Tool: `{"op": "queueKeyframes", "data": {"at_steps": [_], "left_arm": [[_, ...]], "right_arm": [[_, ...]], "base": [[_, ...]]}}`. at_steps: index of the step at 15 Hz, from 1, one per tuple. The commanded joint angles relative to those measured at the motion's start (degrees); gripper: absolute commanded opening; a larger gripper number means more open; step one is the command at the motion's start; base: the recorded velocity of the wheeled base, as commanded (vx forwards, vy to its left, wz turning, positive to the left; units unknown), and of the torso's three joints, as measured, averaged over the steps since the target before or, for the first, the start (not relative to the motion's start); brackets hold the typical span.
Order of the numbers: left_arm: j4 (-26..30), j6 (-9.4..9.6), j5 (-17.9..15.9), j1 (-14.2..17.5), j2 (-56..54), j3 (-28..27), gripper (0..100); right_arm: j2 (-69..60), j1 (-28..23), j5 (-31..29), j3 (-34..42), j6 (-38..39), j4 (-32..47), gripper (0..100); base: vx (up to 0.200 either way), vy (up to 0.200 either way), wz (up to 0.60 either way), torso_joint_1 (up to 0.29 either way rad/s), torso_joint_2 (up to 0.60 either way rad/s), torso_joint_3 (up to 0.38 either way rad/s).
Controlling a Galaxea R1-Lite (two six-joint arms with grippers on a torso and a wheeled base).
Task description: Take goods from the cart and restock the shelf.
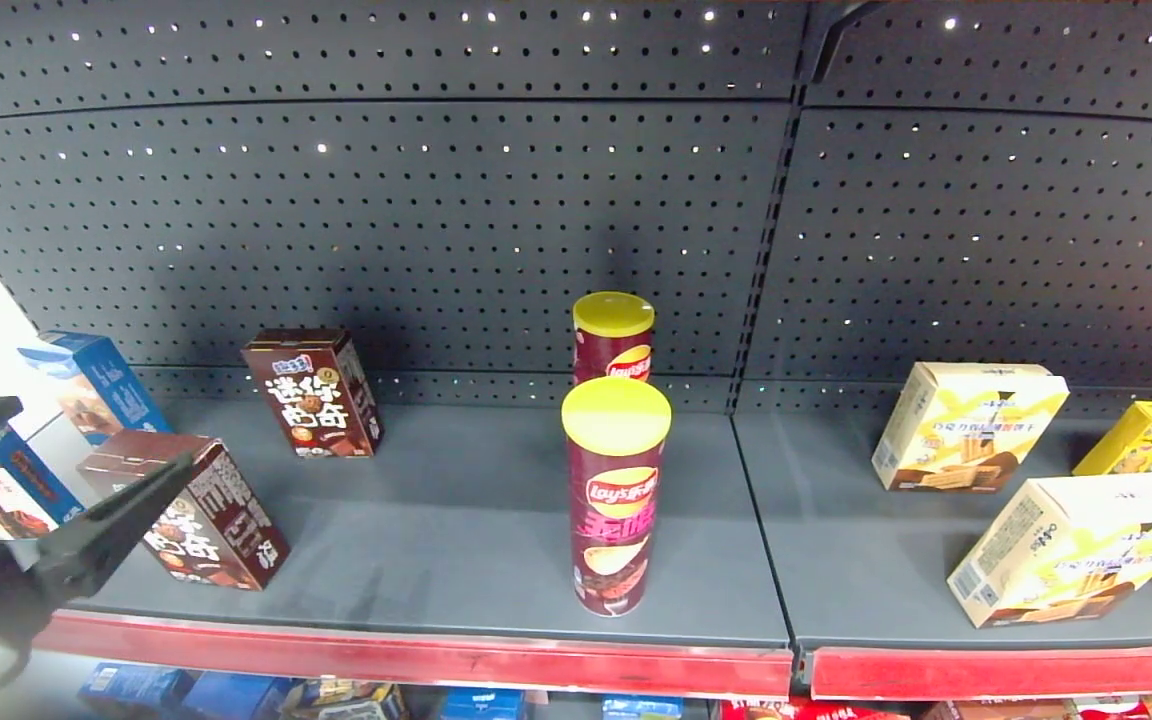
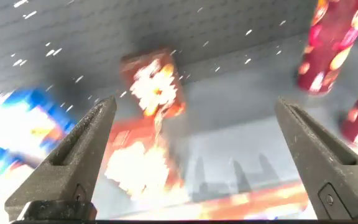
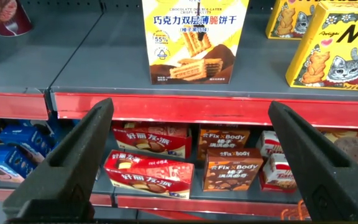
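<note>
Both grippers spread apart: left gripper (image 2: 194, 102) beside brown box (image 1: 206, 520), right gripper (image 3: 191, 106) facing wafer box (image 3: 191, 37).

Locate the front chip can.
Head view: the front chip can stands upright, centre, near the front edge of the shelf, directly before the rear can.

- The head camera is looking forward and down at the shelf (image 1: 436, 540) from close in front, taking in both bays.
- The left wrist camera is peering between its fingers (image 2: 73, 162) at the left bay, sharing the brown boxes (image 2: 154, 84) and chip cans (image 2: 328, 43) with the head view.
- The right wrist camera is sitting lower, facing the right bay's red edge (image 3: 229, 109) and wafer box (image 3: 191, 37), also in the head view.
</note>
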Motion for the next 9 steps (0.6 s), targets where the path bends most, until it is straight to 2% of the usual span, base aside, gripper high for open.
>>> {"op": "queueKeyframes", "data": {"at_steps": [1, 2, 4, 6, 8, 9], "left_arm": [[6.2, 0.41, 2.9, 2.6, -16.3, 5.2, 100], [7.9, 0.41, 2.9, 3.6, -18.9, 5.5, 100], [12.5, -1.35, 2.9, 6.8, -26.9, 9.1, 100], [12.8, -3.98, 3.4, 9.4, -33.2, 15.9, 100], [12.8, -4.69, 3.3, 12.2, -38.0, 20.9, 100], [12.9, -4.78, 3.2, 12.5, -39.3, 22.9, 100]], "right_arm": [[0.1, 0.0, 0.0, 0.0, 0.0, 0.0, 100], [0.1, 0.0, 0.0, 0.0, 0.0, 0.0, 100], [0.1, 0.0, 0.0, 0.0, 0.0, 0.0, 100], [0.1, 0.0, 0.0, 0.0, 0.0, 0.1, 100], [0.1, 0.0, 0.0, 0.0, 0.0, 0.1, 100], [0.1, 0.0, 0.0, 0.0, 0.0, 0.0, 100]], "base": [[0.000, 0.000, 0.00, 0.000, 0.00, 0.000], [0.000, 0.000, 0.00, 0.000, 0.00, 0.000], [0.000, 0.000, 0.00, 0.000, 0.00, 0.000], [0.000, 0.000, 0.00, 0.000, 0.00, 0.000], [0.000, 0.000, 0.00, 0.000, 0.00, 0.000], [0.000, 0.000, 0.00, 0.000, 0.00, 0.000]]}}
